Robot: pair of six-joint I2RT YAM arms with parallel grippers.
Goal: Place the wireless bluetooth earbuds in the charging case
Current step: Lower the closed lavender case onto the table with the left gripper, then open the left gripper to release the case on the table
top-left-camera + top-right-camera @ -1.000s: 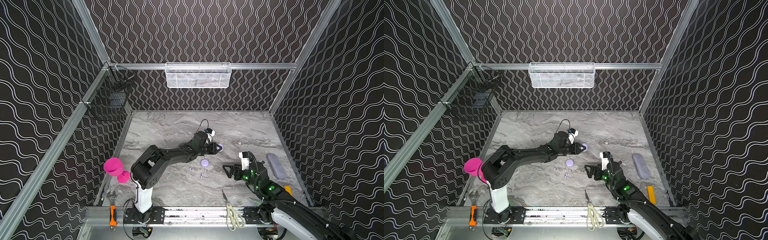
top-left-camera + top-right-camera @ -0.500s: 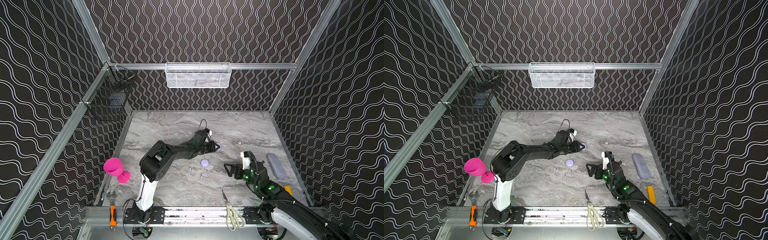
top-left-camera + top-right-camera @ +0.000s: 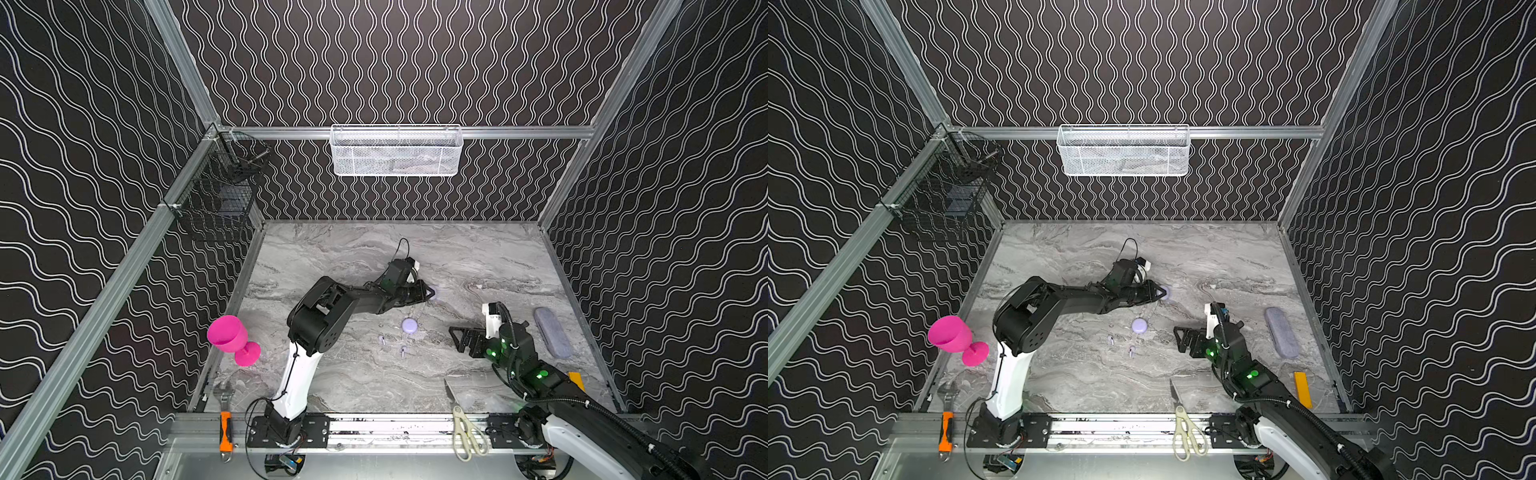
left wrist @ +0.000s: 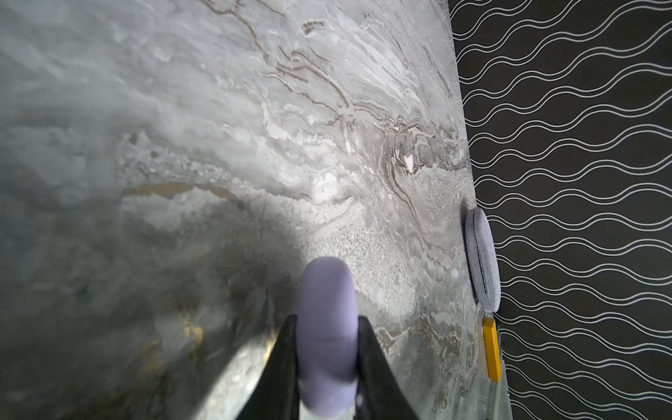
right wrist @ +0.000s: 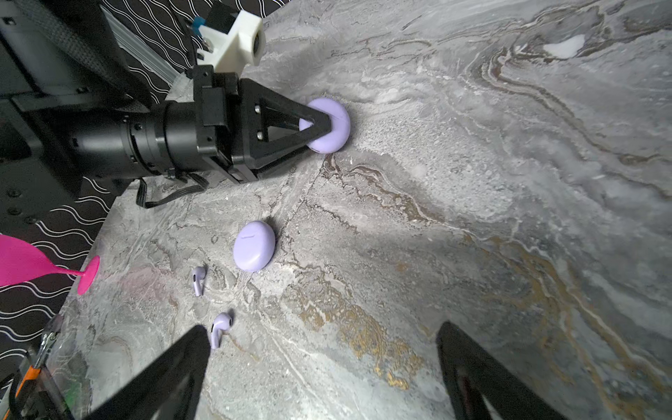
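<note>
1. Tabletop (image 3: 353, 382): gray, hard, smooth; small things may slide.
2. Left claw (image 5: 320, 125): clenched on a round purple case (image 5: 336, 116), stood on edge, far middle.
3. Right claw (image 3: 457, 340): spread wide, holding nothing, near right.
4. Second case (image 5: 254, 246): flat, middle; smooth, likely slippery; pinch across its sides.
5. Earbuds (image 5: 199, 280) (image 5: 220, 327): just left and nearer; tiny, light; pinch the stems gently.
</note>
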